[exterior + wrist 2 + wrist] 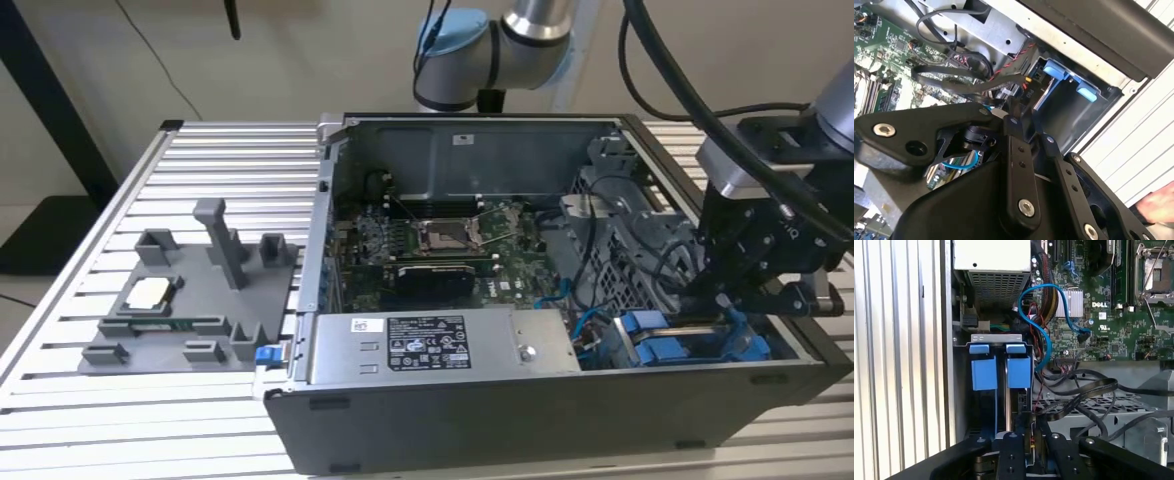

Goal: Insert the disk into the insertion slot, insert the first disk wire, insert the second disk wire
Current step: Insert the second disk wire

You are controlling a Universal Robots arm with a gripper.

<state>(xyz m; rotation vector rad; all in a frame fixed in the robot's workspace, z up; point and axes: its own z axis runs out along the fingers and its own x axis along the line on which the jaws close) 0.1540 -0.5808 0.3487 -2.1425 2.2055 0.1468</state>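
Gripper (747,300) low, pointing down, fingers (1013,460) close together

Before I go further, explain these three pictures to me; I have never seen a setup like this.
One picture looks from outside; two come from cameras on the arm's wrist. A robot arm reaches into an open computer case on a slatted metal table. Its gripper sits low in the case, by the drive bay with blue plastic tabs, among black cables. What the jaws hold cannot be told. A silver power-supply box sits in the case; a grey plastic tray lies beside it.
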